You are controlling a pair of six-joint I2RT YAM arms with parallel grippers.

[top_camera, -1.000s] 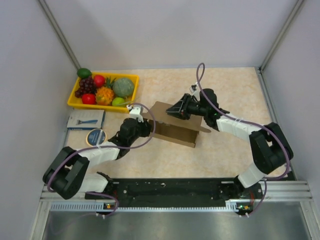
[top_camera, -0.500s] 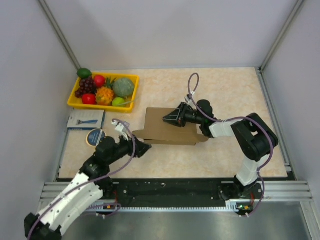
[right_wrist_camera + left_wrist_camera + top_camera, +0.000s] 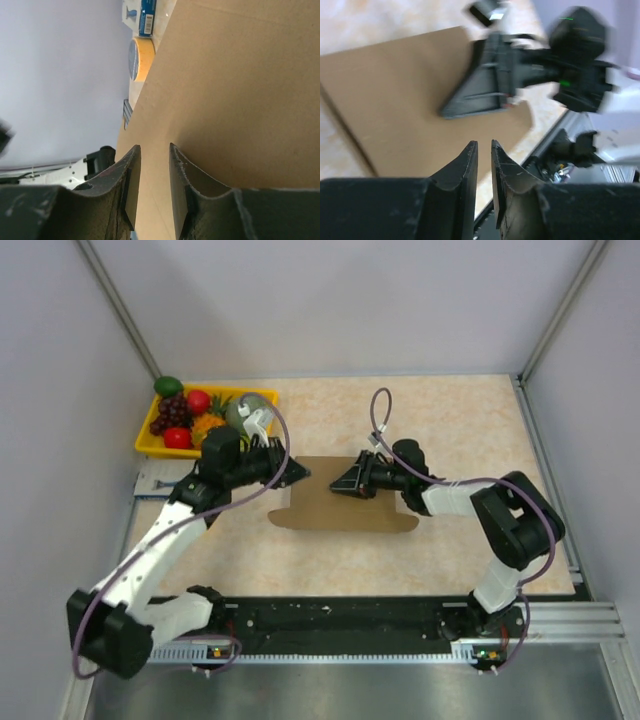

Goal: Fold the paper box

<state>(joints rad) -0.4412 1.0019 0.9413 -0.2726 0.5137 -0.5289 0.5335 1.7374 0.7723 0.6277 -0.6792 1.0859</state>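
Scene: two arms reach from the near edge over a pale speckled surface (image 3: 480, 430), shown from overhead and from each wrist.
Paper box: the paper box (image 3: 345, 512) stands part-folded near the middle of the surface, its lid lowered over raised walls. Its long sides run left to right, and a rounded tab shows at its near right corner.
Left gripper: the left gripper (image 3: 298, 471) hangs over the far left edge of the paper box. In the wrist view its jaws are nearly closed, with only a thin slit between them and nothing in it.
Right gripper: the right gripper (image 3: 338, 484) sits low over the middle of the lid, pointing left toward the other gripper. Its jaws stand a narrow gap apart against the cardboard. Whether they pinch a layer cannot be told.
Bystanders: a yellow tray (image 3: 148, 447) of fruit stands at the far left, well apart from the box. A blue-white packet (image 3: 150, 477) lies just in front of it, and the right wrist view shows a yellow tape roll (image 3: 137, 60) near the packet.
Done so far: apparently most of the folding. The walls stand upright, but no flap or tab of the lid is tucked.
Left to do: by this judgement, only the closing of the lid. The lid's front flap must be turned in, the tabs seated and the lid closed.
Step in hand: probably holding the lid down so that its front flap can be tucked in.
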